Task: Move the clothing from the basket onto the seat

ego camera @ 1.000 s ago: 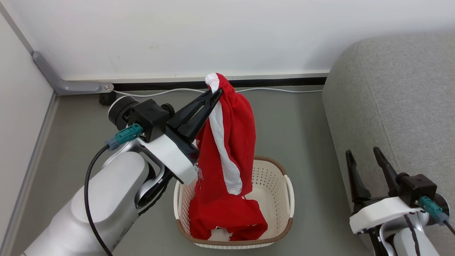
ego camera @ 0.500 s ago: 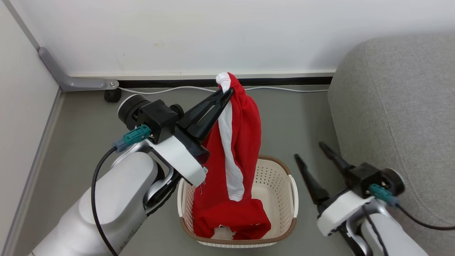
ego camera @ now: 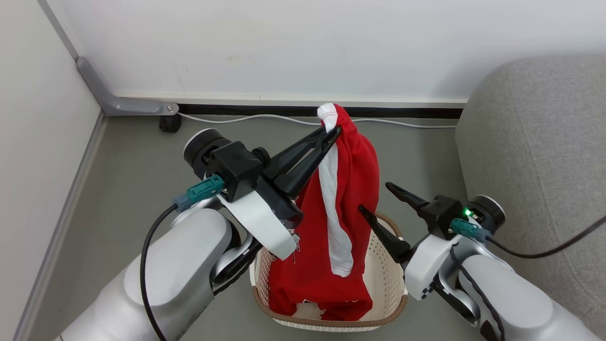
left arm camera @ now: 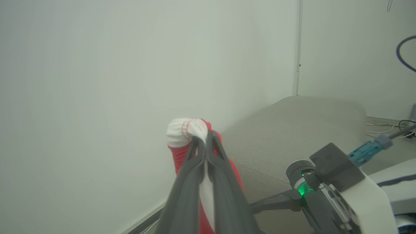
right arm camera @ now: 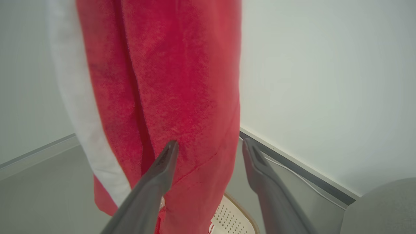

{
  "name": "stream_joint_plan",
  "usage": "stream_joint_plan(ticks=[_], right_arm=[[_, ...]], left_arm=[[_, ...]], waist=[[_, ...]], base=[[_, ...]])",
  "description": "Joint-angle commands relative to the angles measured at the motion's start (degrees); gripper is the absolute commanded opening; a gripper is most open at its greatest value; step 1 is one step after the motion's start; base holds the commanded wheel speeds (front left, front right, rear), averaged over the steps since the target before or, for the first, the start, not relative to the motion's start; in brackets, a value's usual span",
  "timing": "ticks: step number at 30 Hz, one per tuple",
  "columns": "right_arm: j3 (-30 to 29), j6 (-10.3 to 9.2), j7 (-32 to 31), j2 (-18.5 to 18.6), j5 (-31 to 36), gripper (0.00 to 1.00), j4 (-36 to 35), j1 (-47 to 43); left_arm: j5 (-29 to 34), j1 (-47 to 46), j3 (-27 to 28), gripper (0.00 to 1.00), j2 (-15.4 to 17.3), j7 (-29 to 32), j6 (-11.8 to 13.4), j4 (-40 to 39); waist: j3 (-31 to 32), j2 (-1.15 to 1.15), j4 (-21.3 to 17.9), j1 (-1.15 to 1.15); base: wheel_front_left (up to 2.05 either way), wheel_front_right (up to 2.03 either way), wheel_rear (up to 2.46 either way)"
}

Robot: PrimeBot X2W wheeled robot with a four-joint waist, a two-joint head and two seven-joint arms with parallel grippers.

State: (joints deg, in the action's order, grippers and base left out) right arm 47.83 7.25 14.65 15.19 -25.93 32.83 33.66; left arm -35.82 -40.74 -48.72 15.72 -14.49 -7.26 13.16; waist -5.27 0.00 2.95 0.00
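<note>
Red clothing (ego camera: 352, 189) with a white stripe hangs from my left gripper (ego camera: 334, 130), which is shut on its bunched white-trimmed top (left arm camera: 187, 131). The lower end of the clothing still lies in the cream basket (ego camera: 388, 279) on the floor. My right gripper (ego camera: 374, 198) stands open just right of the hanging fabric, at mid-height. In the right wrist view the red cloth (right arm camera: 182, 81) is right in front of the right gripper (right arm camera: 211, 146), one finger (right arm camera: 162, 165) against it. The grey seat (ego camera: 535, 142) is to the right.
A white wall with a dark baseboard and a white cable (ego camera: 236, 119) runs behind the basket. A grey bracket (ego camera: 118, 104) and a small black foot (ego camera: 169, 124) sit in the left corner. Grey floor lies between the basket and the seat.
My right arm has swung left from beside the seat up to the hanging clothing, jaws still open. The head camera has shifted, so the scene sits further right. The left gripper's hold is unchanged.
</note>
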Motion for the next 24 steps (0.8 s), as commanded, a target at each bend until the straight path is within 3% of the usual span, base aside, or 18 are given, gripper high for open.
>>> stream_joint_plan(ticks=[1,7,8,9,10,19,21,22,24], right_arm=[[1.2,0.24,0.3,-0.1,-0.8,1.00,-0.2,1.8],[5.9,0.24,0.3,-1.5,-3.2,1.00,3.4,5.6],[6.3,0.24,0.3,-1.7,-3.5,0.87,4.0,6.2],[6.7,0.24,0.3,-2.0,-3.7,0.20,4.6,6.7],[7.0,0.24,0.3,-2.3,-4.0,0.00,5.2,7.0],[5.7,0.24,0.3,-3.2,-5.4,0.00,4.7,7.7],[4.3,0.24,0.3,-3.0,-5.3,0.00,3.7,7.1],[3.9,0.24,0.3,-2.9,-5.2,0.00,3.3,7.0],[2.5,0.24,0.3,-2.8,-4.9,0.00,2.2,6.6]], left_arm=[[0.1,-3.6,1.9,0.00,1.1,-0.5,-0.2,-1.7],[0.2,-4.1,0.4,0.00,0.3,-0.5,-0.2,-2.5],[0.2,-4.1,0.3,0.00,0.2,-0.5,-0.2,-2.5],[0.2,-4.1,0.2,0.00,0.0,-0.5,-0.2,-2.6],[0.2,-4.2,0.1,0.00,-0.1,-0.5,-0.2,-2.6],[0.5,-3.1,1.4,0.00,-0.3,-0.5,-0.2,-2.4],[0.9,-2.2,2.0,0.40,-0.4,-0.5,-0.2,-2.2],[1.2,-1.9,2.3,1.00,-0.5,-0.5,-0.2,-2.2],[1.5,-1.3,2.3,1.00,-0.5,-0.5,-0.2,-2.0]], waist=[[-0.1,0.00,0.3,0.00],[-0.5,0.00,1.3,0.00],[-0.5,0.00,1.4,0.00],[-0.6,0.00,1.5,0.00],[-0.6,0.00,1.6,0.00],[-1.1,0.00,1.1,0.00],[-1.3,0.00,0.3,0.00],[-1.3,0.00,-0.1,0.00],[-1.4,0.00,-0.7,0.00]], base=[[0.00,0.00,0.00],[0.00,0.00,0.00],[0.00,0.00,0.00],[0.00,0.00,0.00],[0.00,0.00,0.00],[0.00,0.00,0.00],[0.00,0.00,0.00],[0.00,0.00,0.00],[0.00,0.00,0.00]])
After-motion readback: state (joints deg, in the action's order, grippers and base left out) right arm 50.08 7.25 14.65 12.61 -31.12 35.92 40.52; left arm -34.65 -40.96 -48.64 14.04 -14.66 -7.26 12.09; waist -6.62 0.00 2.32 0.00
